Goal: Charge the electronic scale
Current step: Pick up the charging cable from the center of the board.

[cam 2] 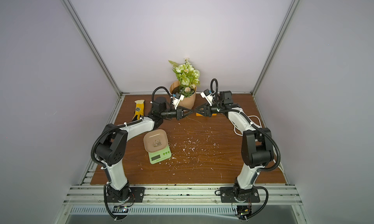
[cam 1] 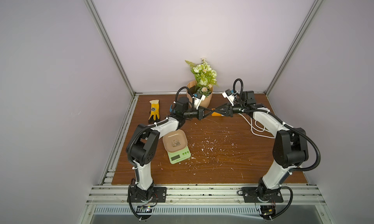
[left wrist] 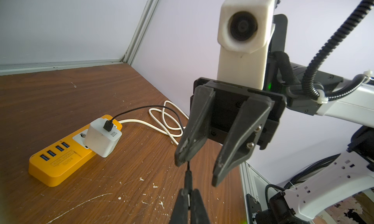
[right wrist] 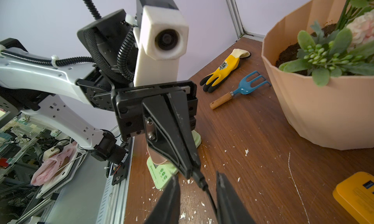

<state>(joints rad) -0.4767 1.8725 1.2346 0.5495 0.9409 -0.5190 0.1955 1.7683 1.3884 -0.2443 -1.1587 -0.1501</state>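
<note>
The small light-green electronic scale with a grey display [cam 1: 179, 157] sits on the scratched brown wooden table [cam 1: 222, 162], well apart from both claws, back toward the robot beside the left arm's elbow. No cable reaches it, so by my reading the charging itself is not yet done. The supply side looks ready: the flat orange power strip [left wrist: 60, 164] lies on the table near the right claw [left wrist: 199, 170], the small white charger cube [left wrist: 101, 140] is seated in it, and the thin black cable [left wrist: 141, 108] is plugged into the cube. The left claw [right wrist: 188, 170] is clamped together on the cable's black plug end [right wrist: 199, 180], held in the air tip to tip with the right claw. The right claw's fingers stand apart with the cable running between them; I cannot tell whether either touches it. What remains, as I judge it, is carrying the plug back to the scale and seating it in a port that no view shows. As for containers, the big tan faceted flower pot [right wrist: 323, 111] just beyond the left claw holds dark soil [right wrist: 287, 51] and green-and-white flowers [cam 1: 203, 75]. The scale's tan rounded-square panda tray [cam 1: 170, 137] is empty.
</note>
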